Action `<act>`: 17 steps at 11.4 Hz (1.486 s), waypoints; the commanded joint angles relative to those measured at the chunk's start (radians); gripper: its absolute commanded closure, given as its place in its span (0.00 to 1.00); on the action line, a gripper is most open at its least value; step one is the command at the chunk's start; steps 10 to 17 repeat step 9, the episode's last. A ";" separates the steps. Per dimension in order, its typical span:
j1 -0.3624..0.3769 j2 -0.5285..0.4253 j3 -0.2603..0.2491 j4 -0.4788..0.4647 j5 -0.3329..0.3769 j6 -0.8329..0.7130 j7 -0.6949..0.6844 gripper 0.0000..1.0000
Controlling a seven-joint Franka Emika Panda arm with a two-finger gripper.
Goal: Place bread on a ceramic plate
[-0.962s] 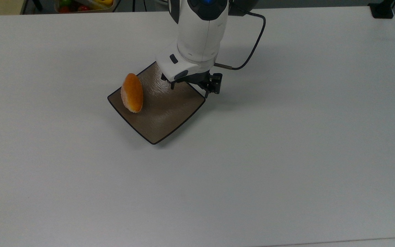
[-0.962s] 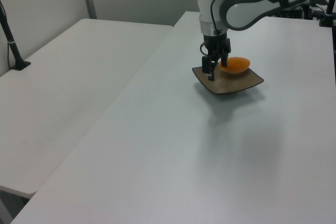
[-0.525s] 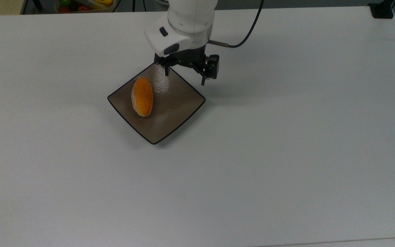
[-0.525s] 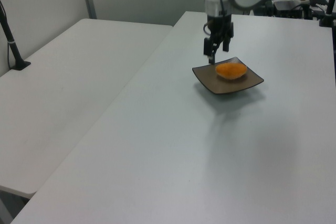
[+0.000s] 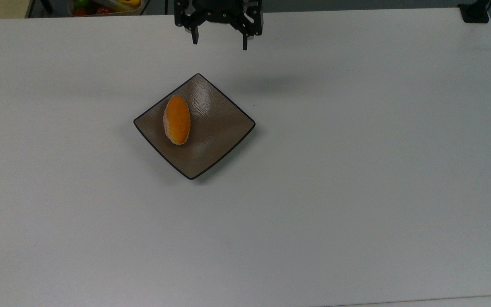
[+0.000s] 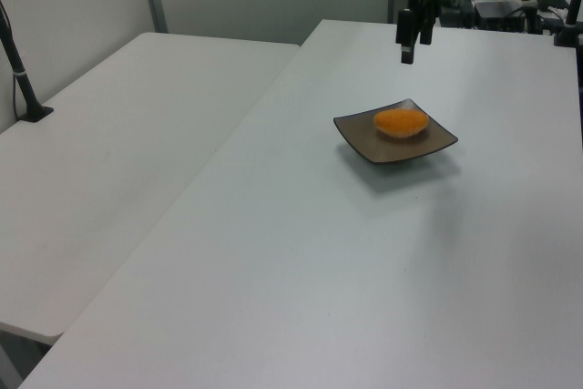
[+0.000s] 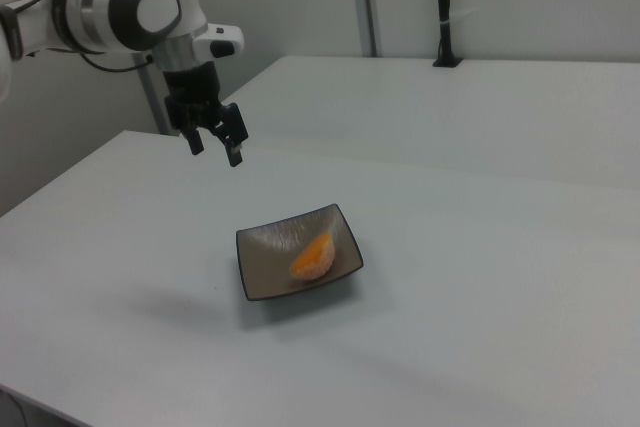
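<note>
The white table [image 5: 356, 192] spreads wide around everything. On it sits the ceramic plate [image 5: 215, 136], turned corner-on in the top view. My gripper [image 5: 219, 40] hangs high above the table, well apart from the plate toward the top view's upper edge, its fingers spread and holding nothing. The bread [image 5: 177, 120] lies on the plate's left half in the top view, its long axis running up and down there, so I judge the placing done

The bread [image 5: 177, 120], an orange-topped oval bun (pale along its edge), lies flat on the ceramic plate [image 5: 215, 132], a glossy brown square, toward the top view's left corner.
</note>
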 commanded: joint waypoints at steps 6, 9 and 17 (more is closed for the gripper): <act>-0.084 -0.071 0.107 -0.108 -0.066 -0.021 -0.054 0.00; -0.080 -0.066 0.107 -0.109 -0.066 -0.021 -0.054 0.00; -0.080 -0.066 0.107 -0.109 -0.066 -0.021 -0.054 0.00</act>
